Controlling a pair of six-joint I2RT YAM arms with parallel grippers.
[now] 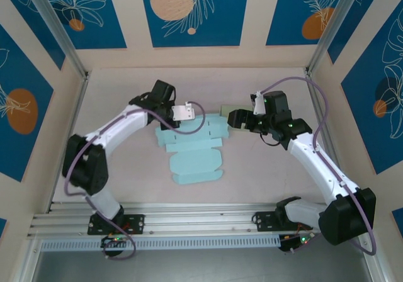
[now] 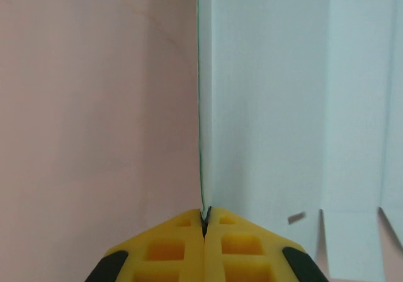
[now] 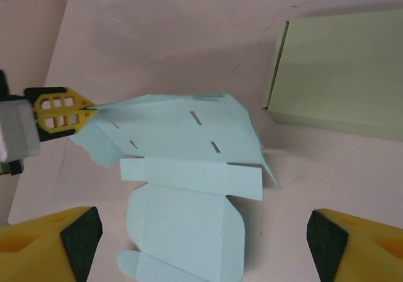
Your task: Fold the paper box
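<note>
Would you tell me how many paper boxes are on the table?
2: a flat blue box mid-table, its edge pinched by the left gripper, and a green box at its far right.

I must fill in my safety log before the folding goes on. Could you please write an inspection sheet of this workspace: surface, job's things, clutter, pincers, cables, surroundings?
Surface: pale table, bare apart from the items below.
Job's things: light blue paper box, an unfolded blank lying mostly flat, one edge lifted.
Clutter: green box, already shaped, lying apart from the blank.
Grippers: left pincer shut on the blank's edge; right pincer open above the blank, holding nothing.
Cables: left arm's cable, purple, loops over the blank; right arm's cable, purple, arches above its wrist.
Surroundings: blue patterned wall panels; metal rail at the near edge.
</note>
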